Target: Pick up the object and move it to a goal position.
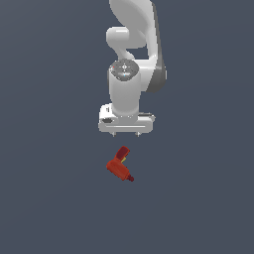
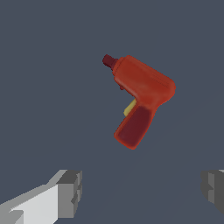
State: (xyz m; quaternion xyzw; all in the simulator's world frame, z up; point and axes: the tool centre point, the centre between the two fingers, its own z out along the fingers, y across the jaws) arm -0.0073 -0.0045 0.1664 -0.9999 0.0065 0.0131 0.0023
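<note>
Red drill-shaped toy, seemingly plastic, gripper spread apart

A: What lies around the scene?
B: One flat, dark slate-blue ground, filling both views edge to edge.
A: Any walls, windows, furniture?
B: None that can be made out.
A: And the light?
B: Even and soft; its source can't be told.
</note>
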